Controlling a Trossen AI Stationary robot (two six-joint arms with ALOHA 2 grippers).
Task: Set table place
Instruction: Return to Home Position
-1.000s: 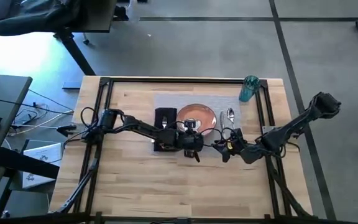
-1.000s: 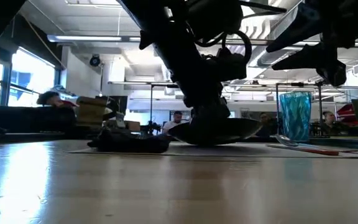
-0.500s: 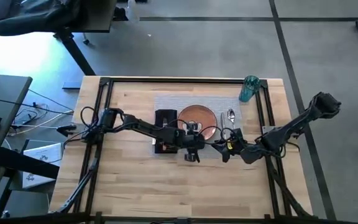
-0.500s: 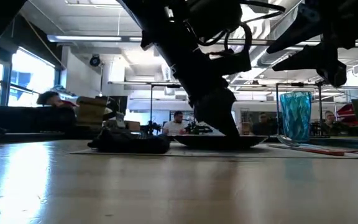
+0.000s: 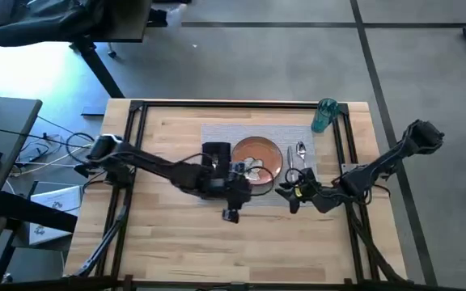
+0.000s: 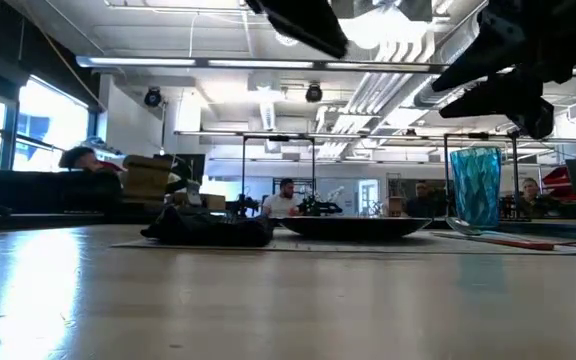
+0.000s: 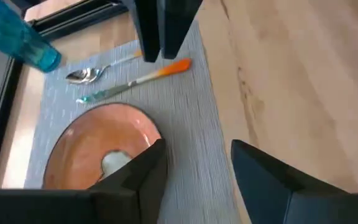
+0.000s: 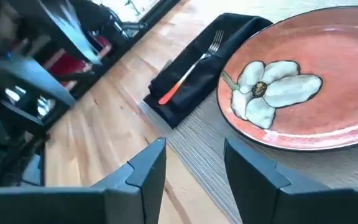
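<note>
Orange plate [image 8: 334,124] — white flower — on grey placemat [image 5: 281,132], left tool [image 7: 197,152] and right tool [image 8: 194,148] spread

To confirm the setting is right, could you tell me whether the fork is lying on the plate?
No, the fork lies on the black napkin beside the plate, not on the plate itself.

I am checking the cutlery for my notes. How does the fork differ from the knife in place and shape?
The fork lies on the black napkin; the knife lies directly on the grey placemat. The fork is on one side of the plate, the knife on the opposite side, beside the spoon. The fork ends in tines, the knife in a plain blade. Both have an orange handle.
</note>
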